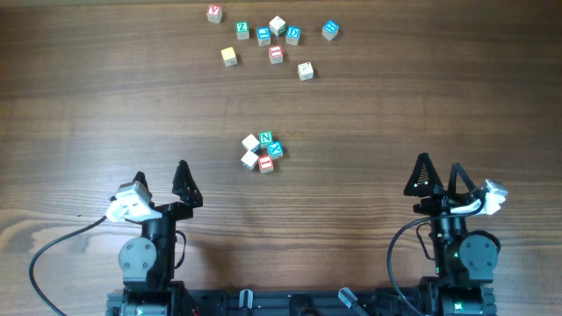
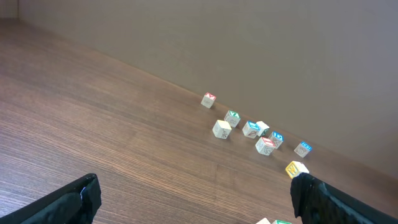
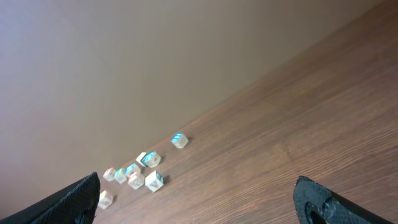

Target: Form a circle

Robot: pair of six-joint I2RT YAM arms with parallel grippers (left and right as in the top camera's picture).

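Sitting near the middle of the brown wooden table is the circle, a tight little ring of five tiny cubes that touch each other. At its far side is the green N cube, with a blue cube just to the right of it. A red cube is at the near side, and two pale cubes are on the left. The ring lies apart from both arms. The left gripper sits on the robot's side of the table, to the left of the ring and well apart from it. Its two black fingers are spread wide and hold nothing. The right gripper sits on the other side, farther from the ring, and its fingers are spread wide too, with nothing in them. Far back on the table is a loose bunch of more letter cubes, well apart from the ring. One of them is a yellow cube on the near left of that bunch. From the left wrist, the bunch shows near a plain brown wall, and the top of the green N cube just peeks in at the bottom edge.
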